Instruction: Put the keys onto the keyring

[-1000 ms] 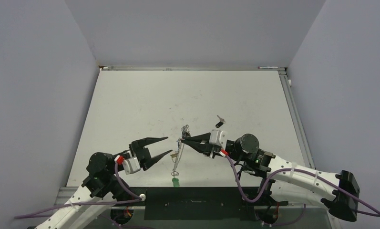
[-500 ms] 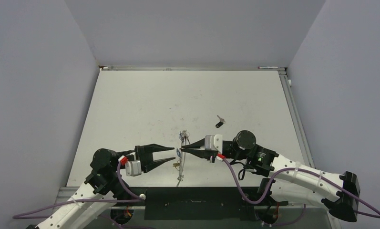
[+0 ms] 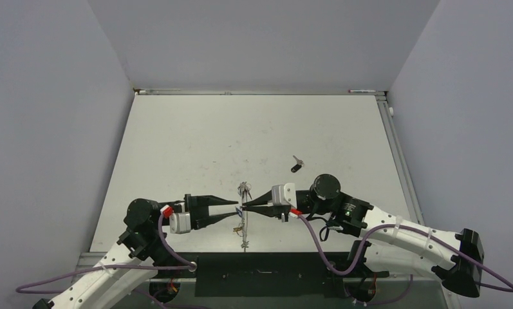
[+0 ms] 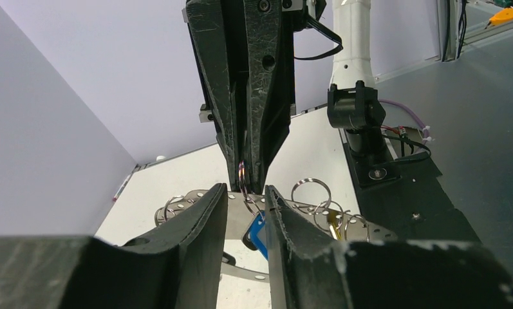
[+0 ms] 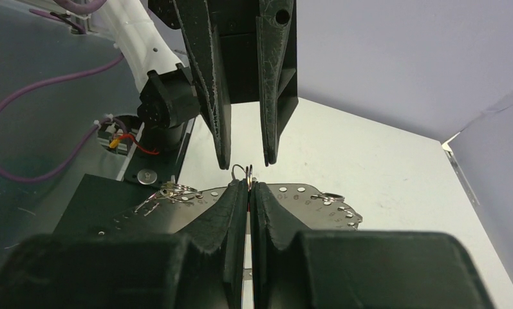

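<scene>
While R fingers (image 5: 231, 215) pinch keyring (image 5: 247, 172) shut | L fingers (image 4: 202, 222) apart, straddling blue key (image 4: 258, 234) | hanging keys (image 3: 241, 226) too small to tell.

Matt black plastic with a rough, grainy skin on the left gripper (image 4: 246, 190), and the same on the right gripper (image 5: 248, 186). Thin bare metal wire for the keyring (image 4: 242, 178), glossy, with a little coppery shine. Bright polished metal on the small split rings (image 4: 310, 190). Smooth blue plastic on one key tag (image 4: 259, 233). Matt white on the table (image 3: 195, 135), smooth but lightly scuffed. At two o'clock from the keyring, dull black plastic on the head of a key (image 3: 295, 167). Smooth white plastic shell on the right arm (image 3: 401, 235); purple cable (image 3: 324, 248) with soft sheen.
</scene>
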Robot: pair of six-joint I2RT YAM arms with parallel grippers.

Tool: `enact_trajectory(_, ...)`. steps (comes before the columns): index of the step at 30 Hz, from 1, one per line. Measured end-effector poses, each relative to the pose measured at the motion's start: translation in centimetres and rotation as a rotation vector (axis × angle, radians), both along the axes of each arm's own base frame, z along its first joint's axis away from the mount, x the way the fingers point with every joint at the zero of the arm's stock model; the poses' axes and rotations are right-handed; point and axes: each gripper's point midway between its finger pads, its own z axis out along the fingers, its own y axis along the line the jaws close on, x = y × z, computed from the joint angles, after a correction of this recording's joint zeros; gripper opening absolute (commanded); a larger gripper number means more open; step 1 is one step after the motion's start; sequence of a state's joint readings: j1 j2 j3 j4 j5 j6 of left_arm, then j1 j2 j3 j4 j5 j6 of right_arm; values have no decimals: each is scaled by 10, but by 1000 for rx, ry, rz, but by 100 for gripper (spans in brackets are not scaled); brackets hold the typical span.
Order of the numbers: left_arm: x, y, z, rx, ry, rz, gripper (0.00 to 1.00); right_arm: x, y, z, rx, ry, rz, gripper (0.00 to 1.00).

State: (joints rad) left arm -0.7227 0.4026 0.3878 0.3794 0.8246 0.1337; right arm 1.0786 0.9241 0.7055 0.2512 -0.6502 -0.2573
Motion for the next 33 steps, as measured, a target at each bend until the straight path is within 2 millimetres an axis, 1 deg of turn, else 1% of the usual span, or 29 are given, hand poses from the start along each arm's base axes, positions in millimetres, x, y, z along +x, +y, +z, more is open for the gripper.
enact_trajectory(4, 2, -3, -2, 7, 17, -5, 24, -1, 3, -3, -11, 5, 12, 5)
enact_trajectory(23, 7, -6, -7, 20, 43, 3, 22, -6, 4, -1, -8, 10, 43, 5)
enact_trajectory(27, 7, -6, -8, 22, 46, 3, 17, -7, 4, 0, -6, 12, 48, 5)
enact_trajectory(33, 7, -6, -8, 25, 46, -4, 0, -6, 5, 3, 8, 25, 54, 5)
